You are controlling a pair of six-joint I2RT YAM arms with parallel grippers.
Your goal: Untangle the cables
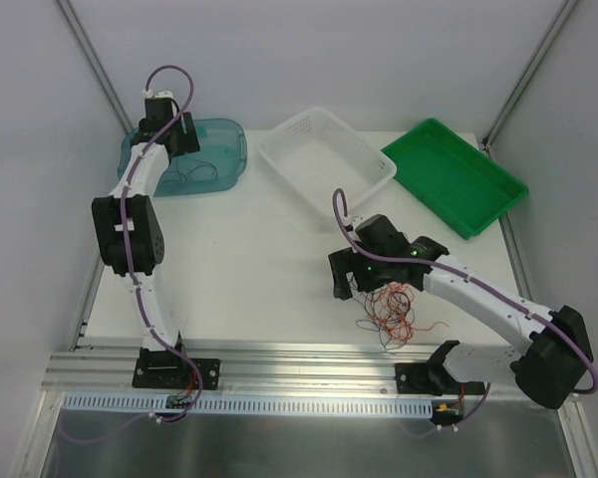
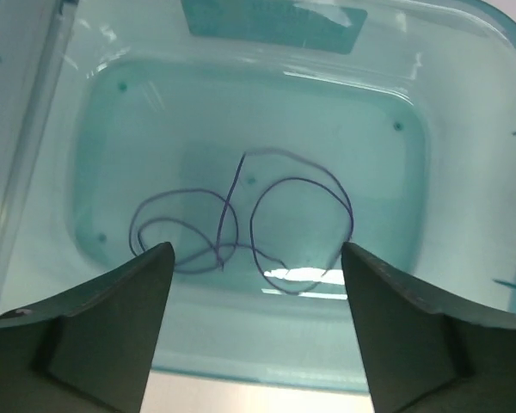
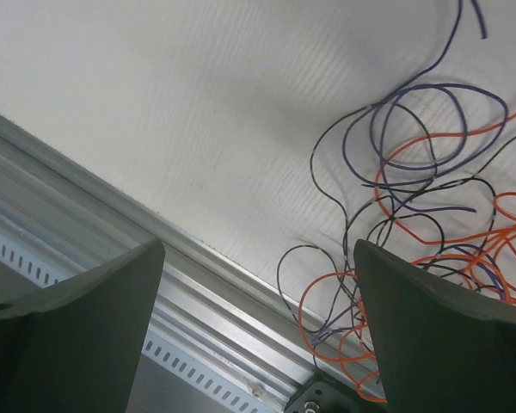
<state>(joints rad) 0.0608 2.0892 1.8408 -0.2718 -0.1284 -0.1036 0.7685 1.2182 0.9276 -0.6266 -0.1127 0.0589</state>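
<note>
White table (image 1: pixel 249 259), near edge: one tangle (image 1: pixel 394 314) of orange, black and purple cables, with the right gripper (image 3: pixel 258 258) just beside it, fingers apart and holding nothing. Far edge: three containers, a teal bin (image 1: pixel 219 149), a white basket (image 1: pixel 279 159) and a green tray (image 1: pixel 448 174). One purple cable (image 2: pixel 230 206) lies looped in the bin, beneath the left gripper (image 2: pixel 256 254), fingers likewise apart.

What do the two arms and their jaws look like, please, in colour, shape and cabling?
Both the left arm and the right arm have white links, bulky black joint housings and black base brackets. A purple cable runs along each, looping free at the wrist. Small green lights glow on the right wrist. The jaws are plain dark grey wedges.
</note>
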